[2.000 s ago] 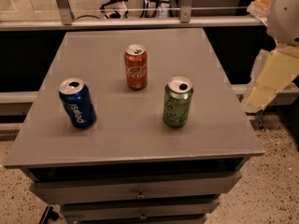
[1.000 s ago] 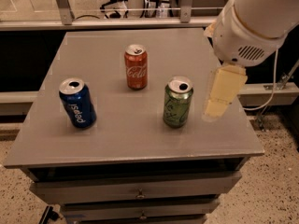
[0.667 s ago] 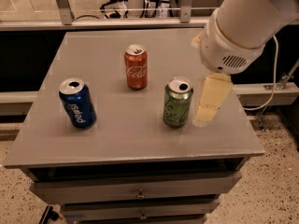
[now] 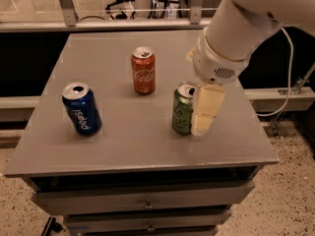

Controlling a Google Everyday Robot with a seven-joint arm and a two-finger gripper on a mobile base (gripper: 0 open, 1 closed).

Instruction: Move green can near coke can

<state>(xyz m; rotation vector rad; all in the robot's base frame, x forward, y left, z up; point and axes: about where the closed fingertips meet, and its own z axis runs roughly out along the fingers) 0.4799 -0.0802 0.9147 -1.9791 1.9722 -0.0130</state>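
From where I sit, the claw [image 4: 204, 113] hangs just beside the right side of the green can [image 4: 182, 111]; it stands wide open, but I cannot tell whether it touches the can. The white arm [image 4: 231, 38] comes in from the upper right, its wrist pointing down. The green can stands upright on the worktop [image 4: 147, 149], near the coke can [image 4: 143, 71] behind it to the left.
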